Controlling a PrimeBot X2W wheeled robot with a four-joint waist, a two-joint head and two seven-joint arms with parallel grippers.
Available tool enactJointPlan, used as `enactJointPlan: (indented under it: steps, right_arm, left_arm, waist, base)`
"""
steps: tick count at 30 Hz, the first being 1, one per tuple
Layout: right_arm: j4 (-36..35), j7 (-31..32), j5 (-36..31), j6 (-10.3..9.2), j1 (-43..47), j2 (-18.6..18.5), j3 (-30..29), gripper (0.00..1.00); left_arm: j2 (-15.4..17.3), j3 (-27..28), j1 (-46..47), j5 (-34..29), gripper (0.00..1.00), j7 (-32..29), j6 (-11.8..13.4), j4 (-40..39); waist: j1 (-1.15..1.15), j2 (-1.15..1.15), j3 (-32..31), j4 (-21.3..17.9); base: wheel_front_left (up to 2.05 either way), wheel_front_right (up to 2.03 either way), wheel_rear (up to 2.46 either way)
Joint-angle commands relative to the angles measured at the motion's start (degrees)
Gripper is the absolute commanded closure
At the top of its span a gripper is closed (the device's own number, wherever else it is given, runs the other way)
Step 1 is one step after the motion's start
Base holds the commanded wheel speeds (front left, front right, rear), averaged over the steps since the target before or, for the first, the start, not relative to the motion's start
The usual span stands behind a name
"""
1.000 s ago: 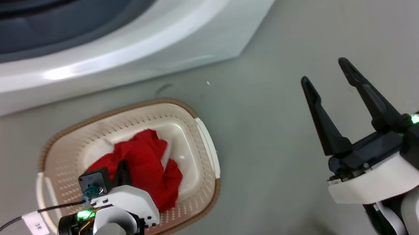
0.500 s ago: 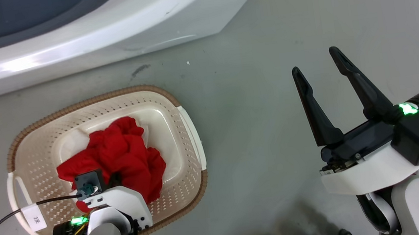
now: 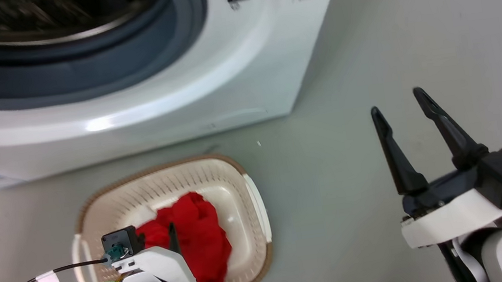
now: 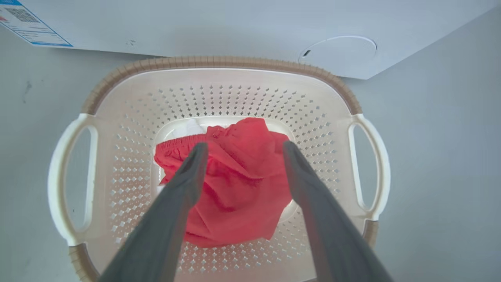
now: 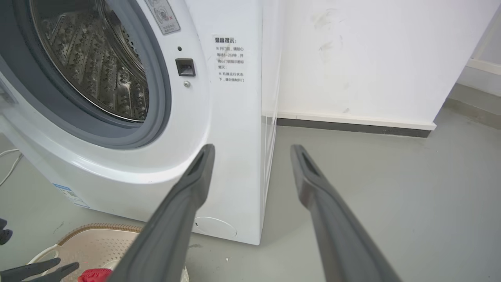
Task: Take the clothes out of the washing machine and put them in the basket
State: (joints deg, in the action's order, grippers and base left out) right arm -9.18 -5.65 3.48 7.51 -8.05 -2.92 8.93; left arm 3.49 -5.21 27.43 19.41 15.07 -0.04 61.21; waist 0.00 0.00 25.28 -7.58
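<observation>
Left wrist view, left gripper (image 4: 244,144) jaws wide over clothes (image 4: 235,188) in basket (image 4: 219,62), right gripper (image 3: 396,100) spread, empty

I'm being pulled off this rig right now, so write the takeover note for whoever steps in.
Left claw: open, over the basket.
Right claw: open, empty, above the floor right of the washing machine.
Red clothes lie in the basket, in front of the machine.
Done: clothes in basket. Left: check the drum; the part in view shows none.
</observation>
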Motion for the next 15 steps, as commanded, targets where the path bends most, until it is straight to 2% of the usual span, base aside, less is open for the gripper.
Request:
enactJointPlan:
  steps: [1,9,15]
  right_arm:
    - [-0.33,0.29,-0.25,-0.04,1.27,0.08,-0.51,0.0]
    - [-1.53,2.18,-0.35,-0.04,5.79,0.08,-3.89,0.0]
    - [-2.05,2.96,-0.39,-0.04,8.55,0.09,-5.93,0.0]
  left_arm:
    - [-0.06,0.17,-1.21,-0.35,0.0,0.13,-0.17,-1.26]
    - [-0.51,2.72,-5.68,-2.19,0.0,0.13,0.5,-14.41]
    - [-0.62,3.34,-9.25,-5.87,0.0,0.14,1.04,-28.57]
  waist:
    - [0.0,0.0,-5.38,2.85]
    - [0.0,0.0,-12.05,5.97]
    - [0.0,0.0,-15.83,6.96]
  base:
    - [0.0,0.0,0.0]
    - [0.0,0.0,0.0]
    - [0.0,0.0,0.0]
